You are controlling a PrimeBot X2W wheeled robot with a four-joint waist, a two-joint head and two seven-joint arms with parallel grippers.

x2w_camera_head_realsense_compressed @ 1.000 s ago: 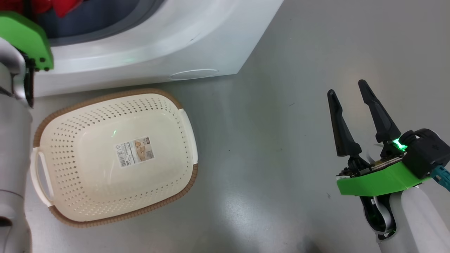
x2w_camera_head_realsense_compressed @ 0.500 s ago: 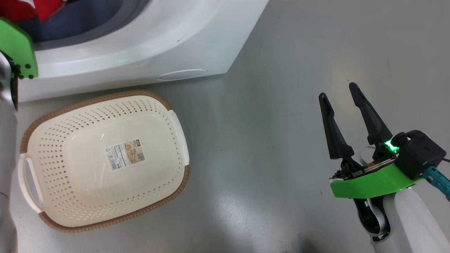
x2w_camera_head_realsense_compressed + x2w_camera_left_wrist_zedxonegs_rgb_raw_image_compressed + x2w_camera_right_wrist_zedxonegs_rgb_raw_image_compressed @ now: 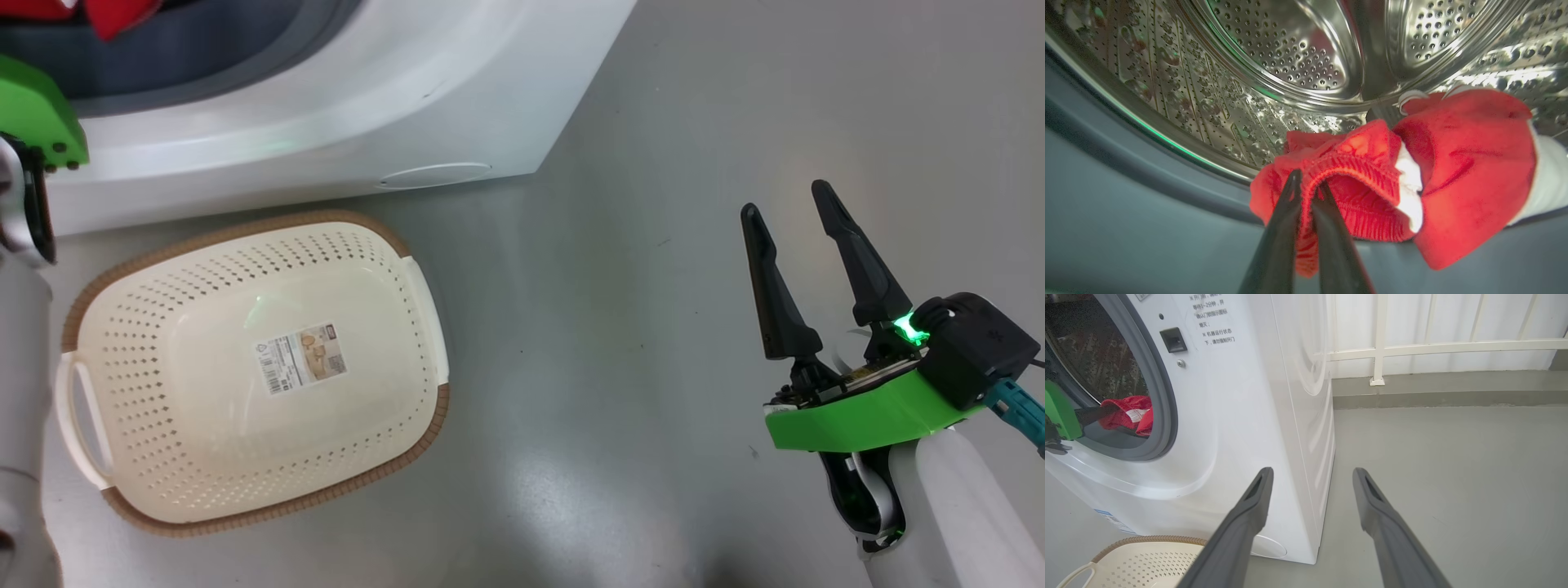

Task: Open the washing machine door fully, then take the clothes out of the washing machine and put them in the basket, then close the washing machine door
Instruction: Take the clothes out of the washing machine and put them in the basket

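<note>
You have a smooth grey floor in front of you, with a pale patch of glare on it. Along the floor's far edge runs a low grey kerb. A white railing stands on it, one post foot resting on the kerb's top, with pale panels behind.
</note>
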